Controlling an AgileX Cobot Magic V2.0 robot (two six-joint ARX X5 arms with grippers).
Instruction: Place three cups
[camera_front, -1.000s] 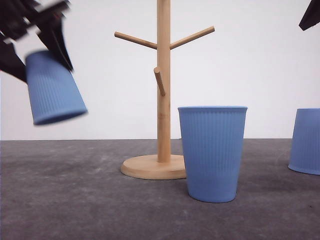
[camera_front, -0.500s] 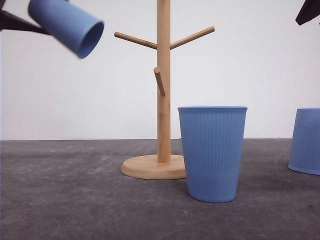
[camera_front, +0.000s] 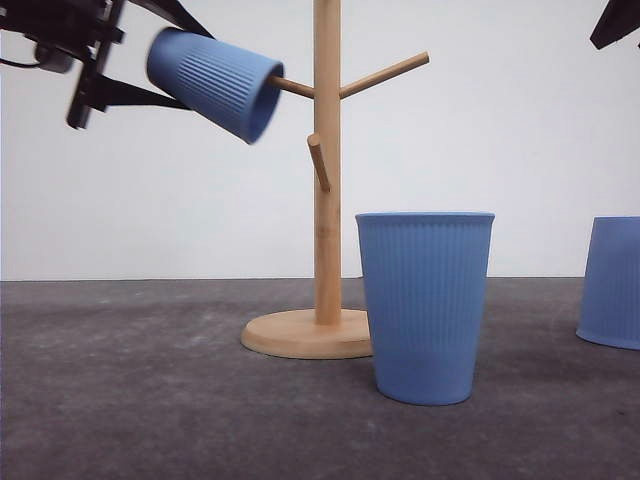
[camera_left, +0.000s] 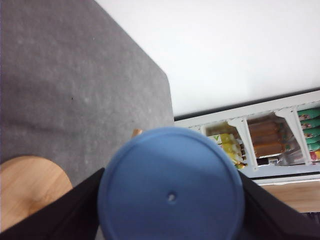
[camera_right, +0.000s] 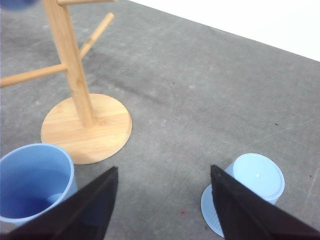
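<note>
Ribbed blue tapered cup (camera_front: 215, 82), clamped in left end effector (camera_front: 150, 70), tilts onto wooden rack (camera_front: 327, 200) peg; right end effector (camera_right: 162, 200) gapes apart.

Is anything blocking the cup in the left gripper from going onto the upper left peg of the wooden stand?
Nothing visible. The held cup, in the left gripper, has its mouth already at the upper left peg of the wooden stand.

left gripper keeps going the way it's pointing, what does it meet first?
Likely the wooden rack's upper-left peg: the left gripper holds a blue cup mouth-first at that peg, whose tip sits at the rim. Depth alignment is unclear from the front view.
</note>
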